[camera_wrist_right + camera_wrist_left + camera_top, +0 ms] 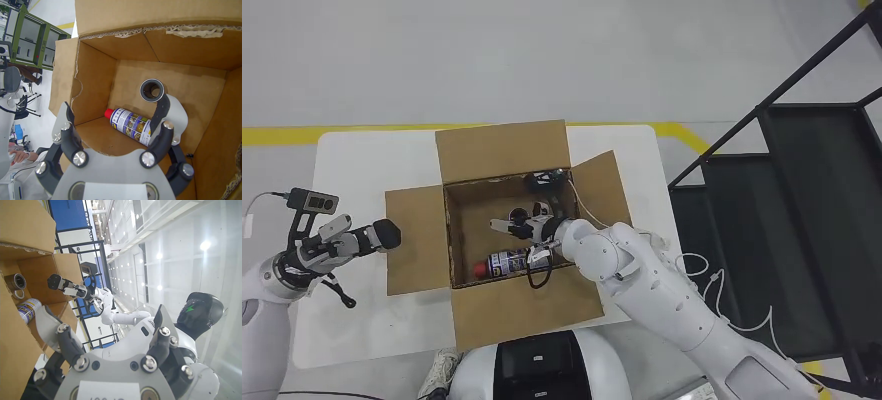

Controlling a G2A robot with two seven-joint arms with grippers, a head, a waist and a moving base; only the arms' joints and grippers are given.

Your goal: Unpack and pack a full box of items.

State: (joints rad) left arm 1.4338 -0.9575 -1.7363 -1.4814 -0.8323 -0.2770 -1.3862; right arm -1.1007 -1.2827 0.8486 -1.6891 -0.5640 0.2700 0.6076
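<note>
Box (504,150) stands open on the desk (352,170), 4 flaps folded out for access. 1 spray can (130,126) lies on its side on the box floor. Right jaws hang spread and empty above it, apparently aligned for pickup. Left jaws, spread and empty, sit outside the left flap, clear of the opening.

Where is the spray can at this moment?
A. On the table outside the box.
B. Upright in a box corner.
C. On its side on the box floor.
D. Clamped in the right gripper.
C: the spray can lies on its side on the floor of the box, and the right gripper is open, not closed on it.
</note>
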